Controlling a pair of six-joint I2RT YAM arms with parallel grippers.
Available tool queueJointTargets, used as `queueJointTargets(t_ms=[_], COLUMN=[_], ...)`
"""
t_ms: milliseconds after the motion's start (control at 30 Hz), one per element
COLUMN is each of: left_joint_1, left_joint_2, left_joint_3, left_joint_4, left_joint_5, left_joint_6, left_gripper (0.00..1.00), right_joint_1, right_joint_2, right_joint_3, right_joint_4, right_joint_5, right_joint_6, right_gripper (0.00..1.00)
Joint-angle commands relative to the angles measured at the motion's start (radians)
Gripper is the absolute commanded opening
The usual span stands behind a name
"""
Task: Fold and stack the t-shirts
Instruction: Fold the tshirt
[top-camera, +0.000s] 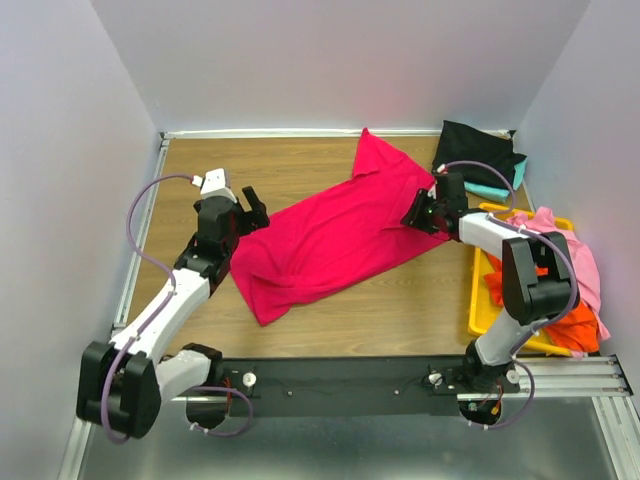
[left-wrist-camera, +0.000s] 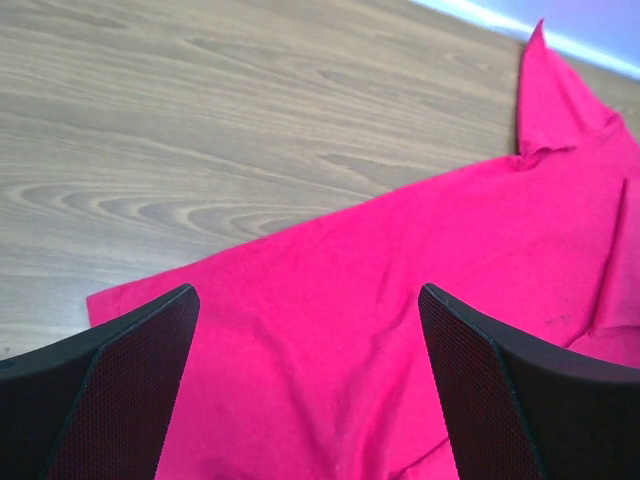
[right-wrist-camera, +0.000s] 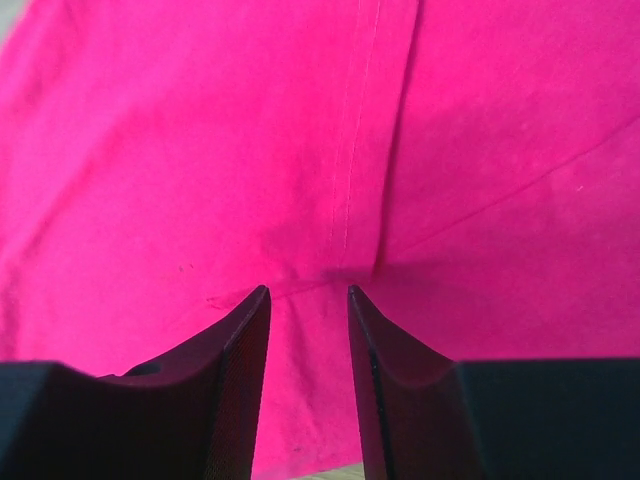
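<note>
**Table (top-camera: 300, 160).** Wood-grain surface. It carries all the items below.

**Crimson t-shirt (top-camera: 335, 240).** This is the largest garment. It is spread flat and unfolded at mid-table. Its long axis runs diagonally from the near-left to the far-right, and one sleeve points at the back wall. It lies between the two arms, and each arm reaches one of its opposite edges.

**Yellow bin (top-camera: 476, 300).** It stands at the right edge beside the right arm. A pink t-shirt (top-camera: 585, 270) and an orange t-shirt (top-camera: 575, 325) are heaped in it.

**Black t-shirt (top-camera: 478, 150).** It is bunched in the far-right corner, with a teal t-shirt (top-camera: 497, 190) showing under it.

**Left gripper (top-camera: 252, 210).** It is positioned at the crimson shirt's left corner. In the wrist view the jaws stand wide apart with nothing between them. The cloth lies below and ahead, extending away to the right.

**Right gripper (top-camera: 418, 214).** It is positioned on the shirt's right-hand edge. In the wrist view the jaws are nearly together, leaving a narrow gap. Creases in the cloth converge at the fingertips (right-wrist-camera: 255, 310). It cannot be confirmed whether a pinch of fabric is held.

**Assessment.** The fold will probably be made across the long axis. The right arm is nearer. The left gripper has to close on its corner before any lift.
</note>
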Motion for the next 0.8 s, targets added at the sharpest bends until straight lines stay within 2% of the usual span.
queueJointTargets(t_ms=[0,267,767], left_joint_1=[-0.030,-0.040,-0.044], left_joint_2=[-0.068,-0.019,-0.013], left_joint_3=[-0.026,-0.012,-0.015], left_joint_4=[0.030,0.020,0.020], left_joint_5=[-0.098,-0.094,-0.109], left_joint_6=[0.001,0.010,0.015], left_gripper=[0.98,0.98,0.98], right_joint_1=[0.006,0.007,0.006], right_joint_2=[0.024,0.012,0.119], right_joint_3=[0.000,-0.012,0.060], right_joint_4=[0.023,0.013,0.015], right_joint_5=[-0.018,0.050,0.068], right_joint_6=[-0.008,-0.011,-0.017], right_gripper=[0.43,0.40,0.36])
